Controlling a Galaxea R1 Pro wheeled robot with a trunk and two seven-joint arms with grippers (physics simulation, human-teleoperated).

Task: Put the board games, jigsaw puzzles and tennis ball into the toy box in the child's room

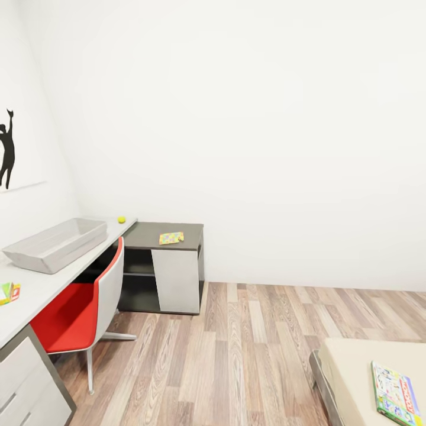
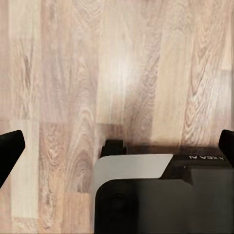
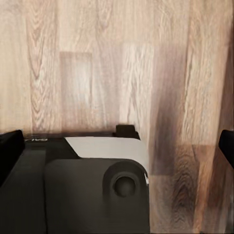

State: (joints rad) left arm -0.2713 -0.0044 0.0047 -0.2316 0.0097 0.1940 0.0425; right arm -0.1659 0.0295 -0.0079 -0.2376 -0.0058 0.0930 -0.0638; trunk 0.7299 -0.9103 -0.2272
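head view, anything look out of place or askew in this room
Nothing is damaged or spilled. The toys are just scattered: a puzzle lies slightly skewed on the dark cabinet, a ball sits loose on the desk beyond the grey tray, and a game box lies on the bed.

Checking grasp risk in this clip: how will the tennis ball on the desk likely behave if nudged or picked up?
The tennis ball is small and round, so it would probably roll at a light push. It sits near the far end of the table, so it might run off. Beside the toy box it looks tiny, probably light.
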